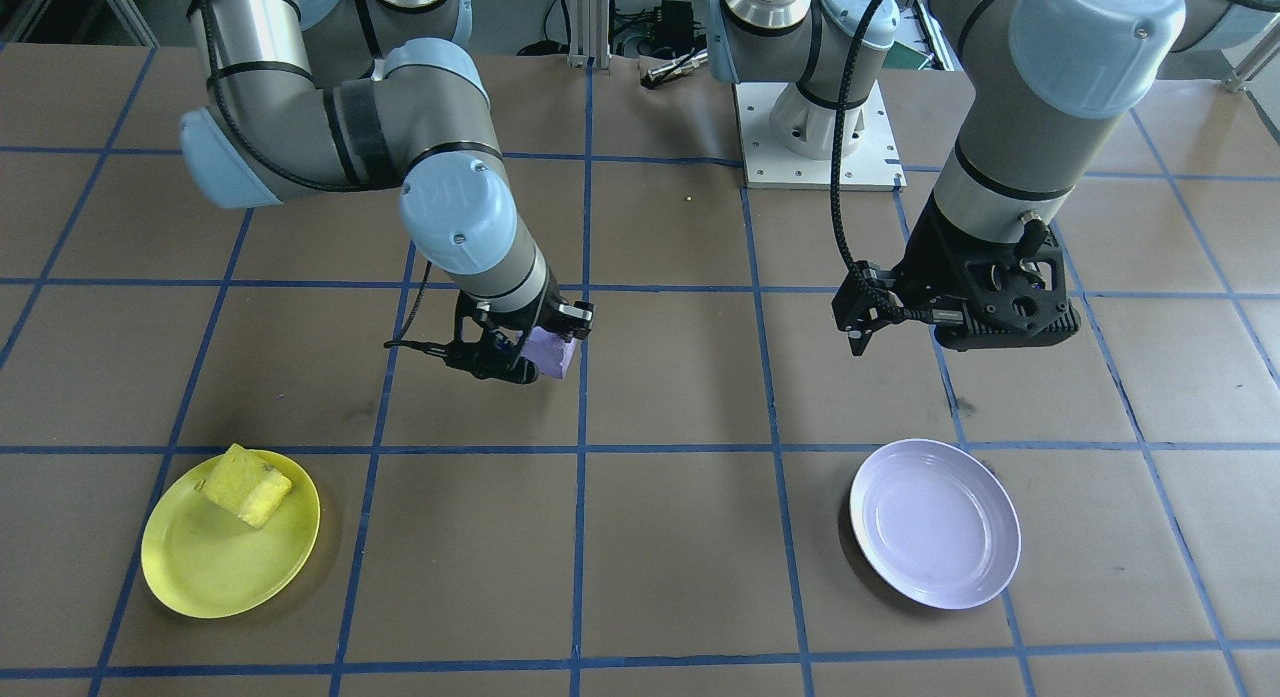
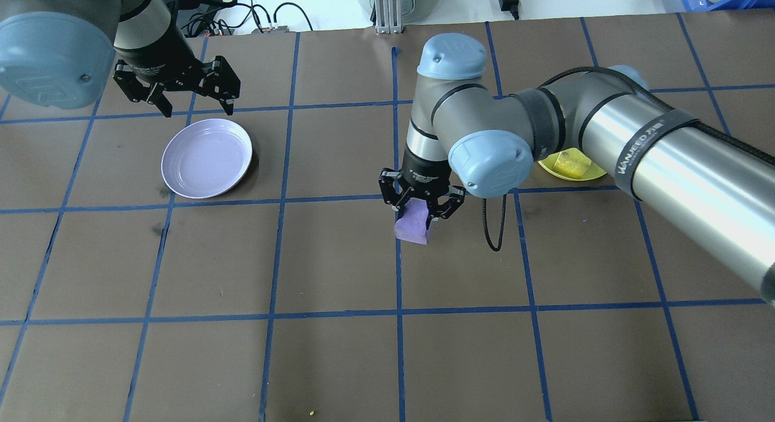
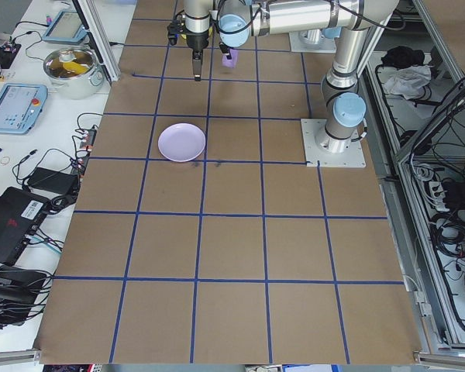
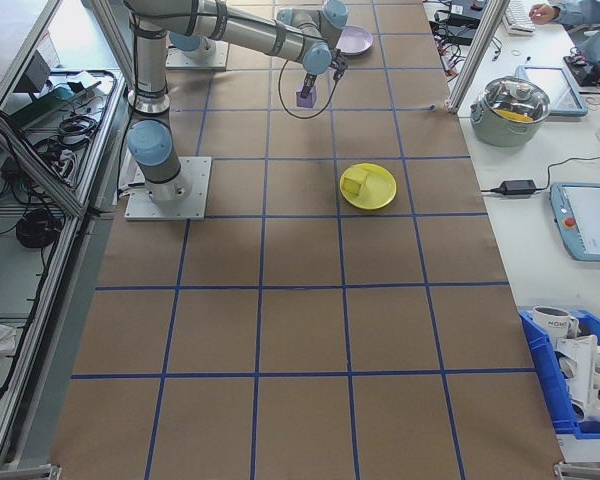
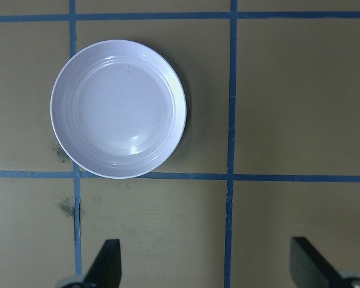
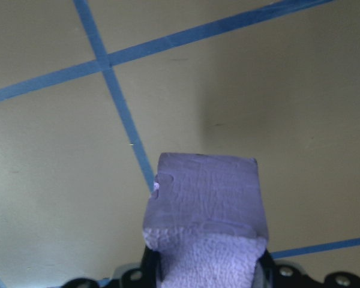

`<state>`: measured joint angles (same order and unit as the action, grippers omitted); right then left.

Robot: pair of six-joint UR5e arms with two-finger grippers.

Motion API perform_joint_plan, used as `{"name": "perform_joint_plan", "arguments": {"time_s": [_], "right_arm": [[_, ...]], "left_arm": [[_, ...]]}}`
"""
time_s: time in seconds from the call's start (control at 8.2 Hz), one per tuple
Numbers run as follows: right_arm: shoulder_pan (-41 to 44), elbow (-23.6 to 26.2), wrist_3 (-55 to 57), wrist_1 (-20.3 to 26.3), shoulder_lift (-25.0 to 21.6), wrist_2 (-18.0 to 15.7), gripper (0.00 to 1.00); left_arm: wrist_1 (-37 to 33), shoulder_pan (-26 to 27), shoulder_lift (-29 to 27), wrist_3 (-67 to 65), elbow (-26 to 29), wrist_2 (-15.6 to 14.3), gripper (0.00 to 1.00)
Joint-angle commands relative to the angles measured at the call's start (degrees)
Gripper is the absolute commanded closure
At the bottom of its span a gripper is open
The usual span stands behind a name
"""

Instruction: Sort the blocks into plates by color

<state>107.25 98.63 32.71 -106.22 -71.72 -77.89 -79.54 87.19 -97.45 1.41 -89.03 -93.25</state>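
Note:
My right gripper (image 2: 421, 214) is shut on the light purple block (image 2: 412, 226), held well above the table near its middle; the block (image 6: 207, 219) fills the right wrist view and also shows from the front (image 1: 553, 355). The yellow block (image 1: 248, 485) lies in the yellow plate (image 1: 215, 567), which my right arm partly hides from overhead (image 2: 590, 174). The lavender plate (image 2: 206, 158) is empty. My left gripper (image 2: 189, 102) hangs open above the plate's far side, its fingertips (image 5: 109, 264) wide apart below the plate (image 5: 118, 108) in the left wrist view.
Blue tape lines grid the brown table. A black cable (image 2: 493, 228) loops down from my right wrist. The left arm's white base plate (image 1: 815, 142) sits at the robot's side. A bench with a pot (image 4: 514, 103) and tablets runs along the table's side opposite the arm bases.

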Motion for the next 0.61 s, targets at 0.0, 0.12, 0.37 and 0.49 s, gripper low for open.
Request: {"name": "perform_joint_plan", "arguments": {"time_s": [0.0,0.12,0.37,0.49], "right_arm": [[6.0,0.0,8.0,-5.7,4.0,1.4,1.00],[7.3,0.2,3.1,-7.0,5.6,1.3,1.00],[8.5,0.2,-0.5,-10.0,7.0,1.0,1.00],[8.7,0.3,-0.2,-10.0,7.0,0.5,0.80]], "left_arm": [[-0.1,0.0,0.0,0.0,0.0,0.0,0.00],[-0.1,0.0,0.0,0.0,0.0,0.0,0.00],[-0.1,0.0,0.0,0.0,0.0,0.0,0.00],[-0.1,0.0,0.0,0.1,-0.1,0.0,0.00]]}}
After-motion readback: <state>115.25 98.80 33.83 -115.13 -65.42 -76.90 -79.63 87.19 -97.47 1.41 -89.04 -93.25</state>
